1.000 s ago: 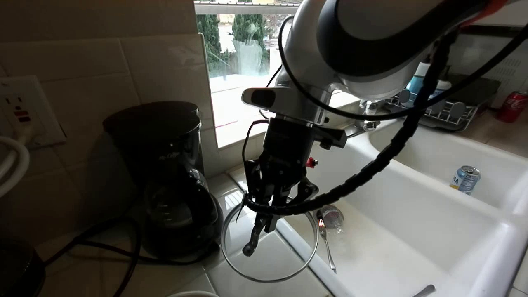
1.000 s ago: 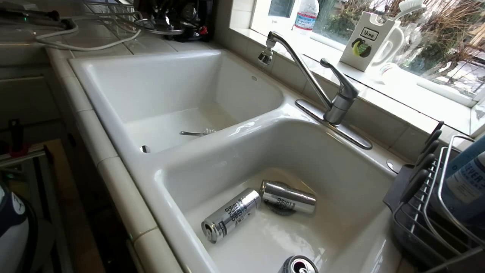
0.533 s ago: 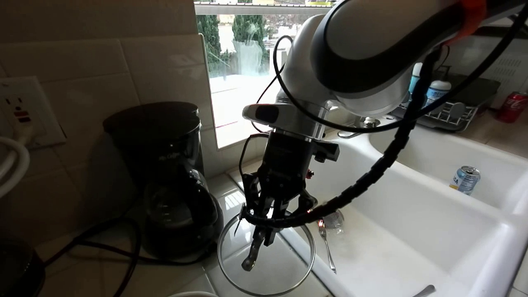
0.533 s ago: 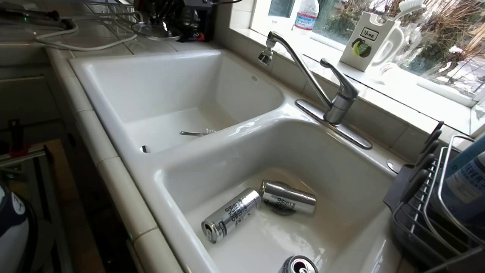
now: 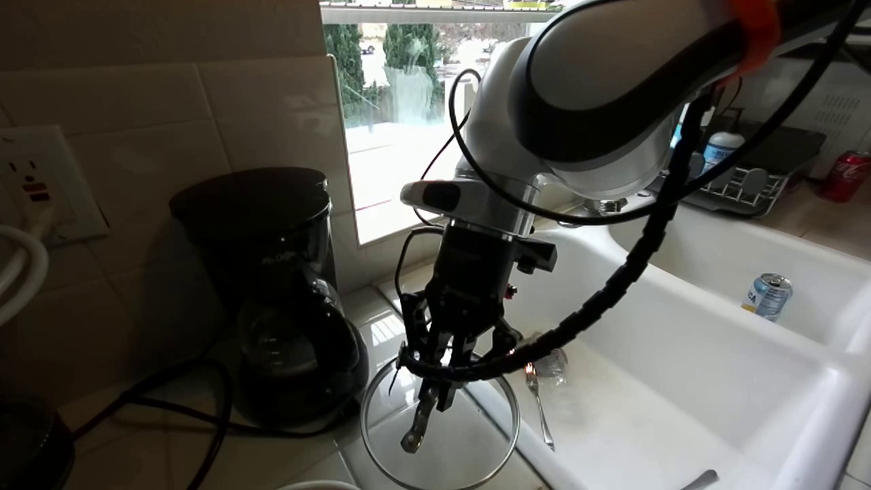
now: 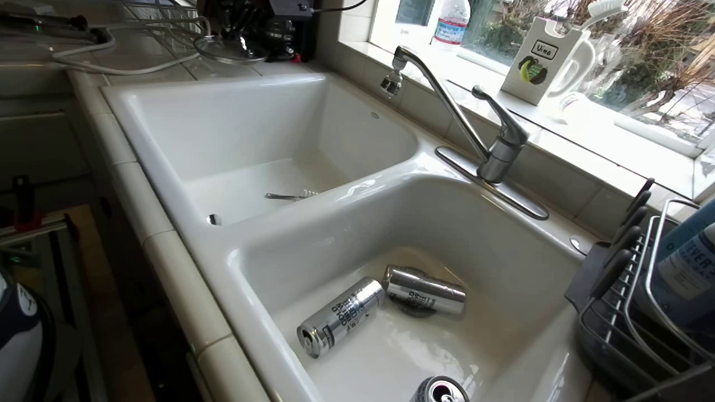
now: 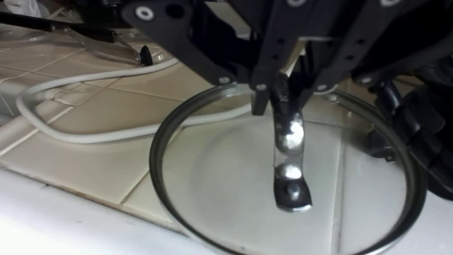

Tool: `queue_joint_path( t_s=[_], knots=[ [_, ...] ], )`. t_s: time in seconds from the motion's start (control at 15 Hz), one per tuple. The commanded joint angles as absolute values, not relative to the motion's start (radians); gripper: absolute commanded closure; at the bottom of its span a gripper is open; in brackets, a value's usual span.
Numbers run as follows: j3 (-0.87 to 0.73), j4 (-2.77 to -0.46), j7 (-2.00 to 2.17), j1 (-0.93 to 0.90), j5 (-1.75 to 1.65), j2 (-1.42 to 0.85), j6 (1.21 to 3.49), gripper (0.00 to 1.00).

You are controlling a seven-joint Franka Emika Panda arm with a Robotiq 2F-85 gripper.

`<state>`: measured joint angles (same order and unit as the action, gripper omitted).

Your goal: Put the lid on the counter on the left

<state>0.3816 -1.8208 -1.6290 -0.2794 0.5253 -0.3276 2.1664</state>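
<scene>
Lid [image 7: 230,184], lower centre of the wrist frame: clear, smooth, glass by the look; rim [image 7: 155,159] a grey metal band. Handle [image 7: 288,150] — polished metal, hard highlights. Gripper [image 7: 282,102], upper centre: black, mostly matt, pale metal bolt heads [image 7: 144,13]. Counter [image 7: 88,166], left: cream tile, smooth, low sheen. Cord [image 7: 95,137], left too: white, plastic-looking, matt. In an exterior view, sink [image 6: 218,245] mid-frame — glossy white, enamel look; tap [image 6: 505,146], upper right, shiny metal; can [image 6: 342,318], lower centre, silvery printed metal. In an exterior view, coffee maker [image 5: 272,272], left: glossy black plastic, jug [image 5: 279,347] glassy; arm [image 5: 612,61], upper right, smooth pale shell.
</scene>
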Motion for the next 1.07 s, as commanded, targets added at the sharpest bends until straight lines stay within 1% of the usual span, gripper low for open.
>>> queue_joint_path(
  t_s=[0.0, 1.0],
  knots=[
    [0.407, -1.822, -1.672, -0.27, 0.539, -0.347, 2.185, 0.95],
    [0.417, -1.82, -1.717, -0.275, 0.51, -0.385, 2.224, 0.95]
  ],
)
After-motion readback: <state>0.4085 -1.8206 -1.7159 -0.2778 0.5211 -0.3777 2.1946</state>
